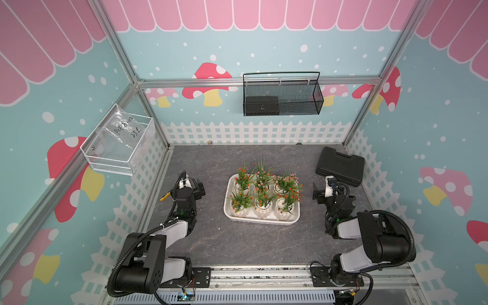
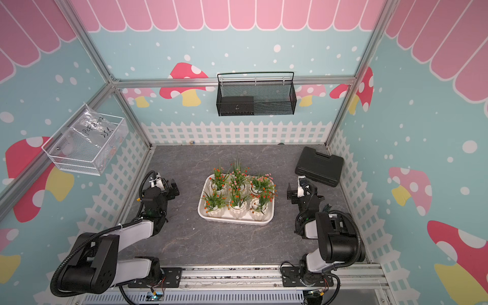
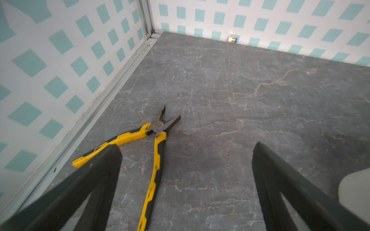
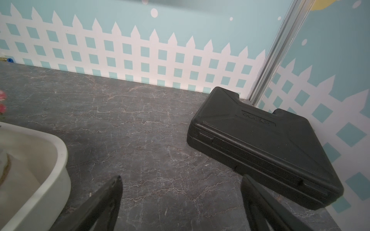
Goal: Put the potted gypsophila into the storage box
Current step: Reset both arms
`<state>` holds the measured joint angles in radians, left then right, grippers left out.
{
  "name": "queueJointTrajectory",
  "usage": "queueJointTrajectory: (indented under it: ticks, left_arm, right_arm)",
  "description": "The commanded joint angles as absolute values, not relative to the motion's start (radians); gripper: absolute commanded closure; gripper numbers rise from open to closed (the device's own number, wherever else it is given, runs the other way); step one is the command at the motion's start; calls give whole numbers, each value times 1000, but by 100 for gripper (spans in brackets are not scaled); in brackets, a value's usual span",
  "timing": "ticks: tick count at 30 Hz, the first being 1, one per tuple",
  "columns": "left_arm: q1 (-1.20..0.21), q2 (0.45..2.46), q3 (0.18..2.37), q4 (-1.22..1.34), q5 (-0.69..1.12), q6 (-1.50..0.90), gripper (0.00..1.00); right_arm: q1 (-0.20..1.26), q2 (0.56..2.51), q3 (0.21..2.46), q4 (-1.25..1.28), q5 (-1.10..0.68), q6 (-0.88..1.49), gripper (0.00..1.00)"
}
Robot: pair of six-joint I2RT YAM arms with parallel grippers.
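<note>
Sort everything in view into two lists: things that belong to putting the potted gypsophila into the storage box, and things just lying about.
Belong to the job:
potted gypsophila, six pots
storage box, which already holds all six

Just lying about:
yellow-handled pliers
black tool case
black wire-mesh basket on the back wall
white mesh basket on the side wall

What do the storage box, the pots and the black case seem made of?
Storage box: probably plastic, smooth matte white, moulded rounded rim.
Pots: ribbed white, ceramic or plastic, cannot tell.
Black case: moulded plastic, matte, grained strip and embossed panel.
</note>
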<state>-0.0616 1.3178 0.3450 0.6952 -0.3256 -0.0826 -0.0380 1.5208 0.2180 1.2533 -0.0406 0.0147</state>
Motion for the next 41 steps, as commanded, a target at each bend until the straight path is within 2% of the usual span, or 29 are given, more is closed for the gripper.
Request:
queueJointTrajectory:
  ticks: [1, 9, 13, 37, 41]
  left_arm:
    - [-70, 1355, 359, 767, -257, -50, 1]
    - [-81, 1543, 369, 943, -261, -16, 1]
    - [-85, 1547, 374, 934, -281, -17, 1]
    - [-80, 1541, 378, 919, -280, -25, 1]
    - [-43, 1540, 402, 867, -194, -43, 1]
  right_arm:
    - [-32, 1529, 210, 1301, -32, -5, 6]
    - [-32, 1529, 211, 1301, -33, -6, 4]
    - [-31, 1529, 210, 1301, -34, -5, 1]
    - [-32, 1534, 219, 1290, -35, -6, 0]
    - [-32, 1527, 208, 1306, -35, -6, 0]
